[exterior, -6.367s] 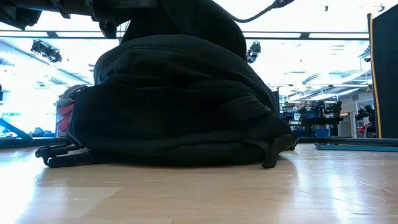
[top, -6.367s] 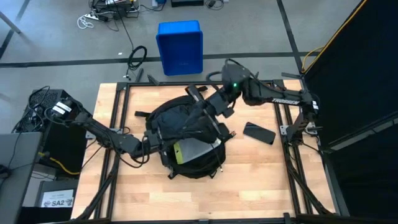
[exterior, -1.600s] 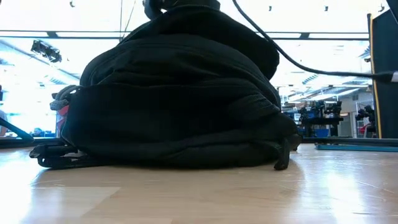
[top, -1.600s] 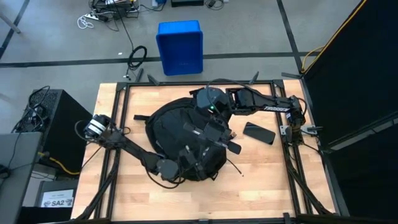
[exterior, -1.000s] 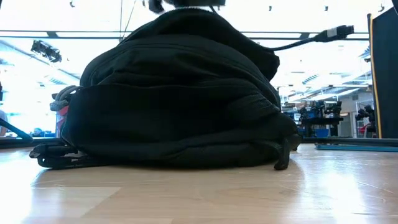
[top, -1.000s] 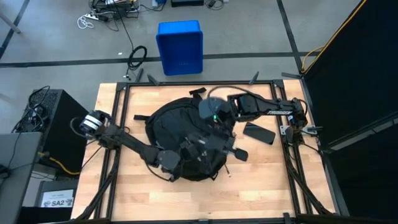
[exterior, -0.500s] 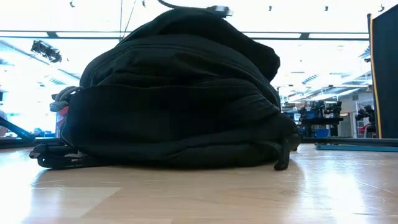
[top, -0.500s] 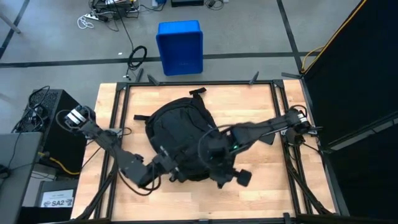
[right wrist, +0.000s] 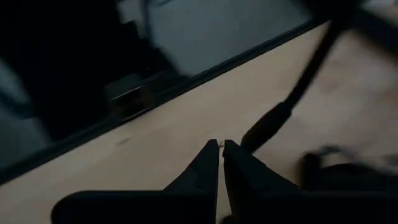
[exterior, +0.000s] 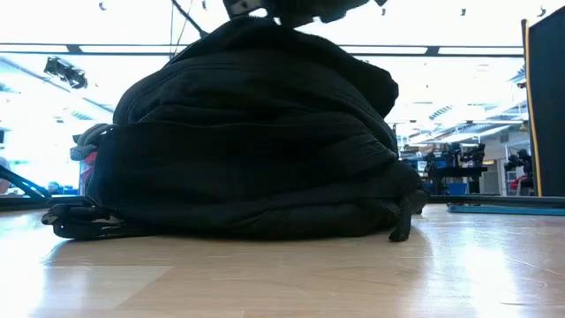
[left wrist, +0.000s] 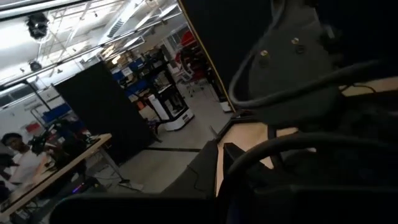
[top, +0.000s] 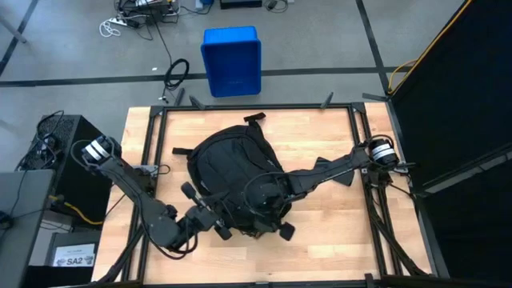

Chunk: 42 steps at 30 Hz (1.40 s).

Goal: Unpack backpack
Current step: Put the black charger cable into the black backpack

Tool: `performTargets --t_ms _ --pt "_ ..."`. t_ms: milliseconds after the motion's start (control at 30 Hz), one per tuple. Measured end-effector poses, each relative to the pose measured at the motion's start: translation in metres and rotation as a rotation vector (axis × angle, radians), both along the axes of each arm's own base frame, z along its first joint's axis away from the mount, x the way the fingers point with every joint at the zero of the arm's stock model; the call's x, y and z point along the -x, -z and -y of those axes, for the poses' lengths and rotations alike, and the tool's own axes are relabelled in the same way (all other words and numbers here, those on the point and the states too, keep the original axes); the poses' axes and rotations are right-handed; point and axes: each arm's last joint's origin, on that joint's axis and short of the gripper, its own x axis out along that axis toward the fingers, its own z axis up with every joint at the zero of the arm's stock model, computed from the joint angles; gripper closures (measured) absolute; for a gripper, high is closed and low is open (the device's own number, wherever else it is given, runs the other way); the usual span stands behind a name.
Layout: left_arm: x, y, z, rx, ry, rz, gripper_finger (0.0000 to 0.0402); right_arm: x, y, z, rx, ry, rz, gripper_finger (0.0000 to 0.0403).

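Observation:
The black backpack [top: 228, 168] lies on the wooden table, bulging and closed as far as I can see; in the low view the backpack [exterior: 247, 141] rests on its broad side, straps trailing at the left. My left gripper [top: 222, 227] is shut and points level above the backpack's near edge. My right gripper [top: 285, 232] reaches across the backpack's right side toward the near edge, slanting down. In the right wrist view my right gripper [right wrist: 221, 146] is shut with nothing between its fingers, over bare wood, and a dark strap [right wrist: 273, 121] lies just beyond. My left gripper is held in the air above the backpack's near part.
A blue plastic bin [top: 230, 60] stands on the floor beyond the table's far edge. A flat black object [top: 344, 179] lies on the table at the right, mostly under my right arm. Bare wood [top: 344, 240] lies at the near right. A person sits in the room [left wrist: 22, 165] beyond.
My right gripper has swung down from above the backpack's top toward the table's near edge, tipping downward. My left gripper has risen a little, moved slightly toward the table's near edge and rolled. Both have stayed shut. The backpack has not moved.

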Motion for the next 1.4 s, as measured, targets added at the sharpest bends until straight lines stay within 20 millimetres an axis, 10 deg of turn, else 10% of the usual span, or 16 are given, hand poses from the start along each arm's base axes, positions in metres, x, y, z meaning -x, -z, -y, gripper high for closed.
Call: performTargets --t_ms 500,1133,1400 --pt "0.01 0.006 0.012 -0.036 0.04 -0.036 0.0401 0.056 -0.034 0.021 -0.049 0.248 0.174 0.0379" --pt "-0.001 0.01 0.002 -0.089 0.028 -0.086 0.0402 0.051 -0.067 0.026 -0.135 0.467 0.424 0.0028" --pt "-0.018 0.011 -0.018 -0.095 -0.017 -0.097 0.0402 0.039 -0.051 0.029 -0.129 0.51 0.409 0.0032"
